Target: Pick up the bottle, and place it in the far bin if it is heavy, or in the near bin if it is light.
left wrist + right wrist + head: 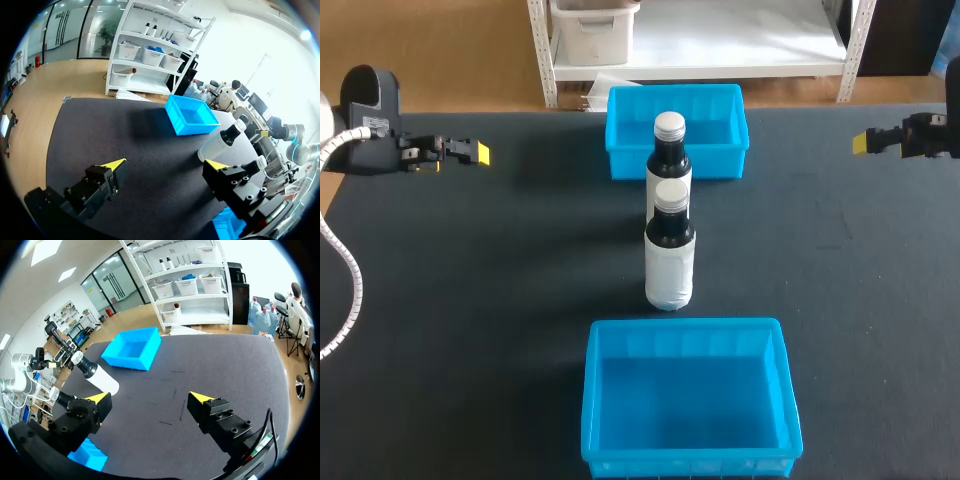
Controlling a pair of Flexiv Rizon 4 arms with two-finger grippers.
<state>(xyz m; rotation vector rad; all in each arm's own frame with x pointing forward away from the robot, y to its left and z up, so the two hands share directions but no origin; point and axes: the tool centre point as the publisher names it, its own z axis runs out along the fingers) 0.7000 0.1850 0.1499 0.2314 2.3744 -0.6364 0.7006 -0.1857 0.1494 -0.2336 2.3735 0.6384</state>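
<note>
The bench (500, 280) is covered edge to edge in a dull black mat. In the right wrist view a few faint dark scuffs (175, 390) show on it just ahead of the fingers.

The left hand (478, 153) is at the bench's left side and the right hand (865, 142) at its right side, and they point toward each other across the surface. In its own view the left hand (165, 165) has its yellow-tipped fingers spread wide, with only bare mat between them. The right hand (150, 397) is spread just as wide and has hold of nothing.

Two dark glass bottles with white labels and pale caps stand upright between the two hands, well apart from both. The far bottle (669, 150) stands just in front of the far bin (620, 150). The near bottle (670, 250) is close beside it, on the side toward the near bin (592, 400).

From the left hand, the far bottle (220, 142) lies ahead of the fingers, and the near bottle (255, 164) is partly hidden behind one finger. The far bin (197, 129) is ahead, beyond the far bottle, and a corner of the near bin (227, 225) shows beside the same finger.

From the right hand, the far bottle (97, 375) again lies ahead. Only the neck of the near bottle (62, 397) shows past a finger. The far bin (127, 362) sits beyond the far bottle, and the near bin (87, 452) is close under that finger.
</note>
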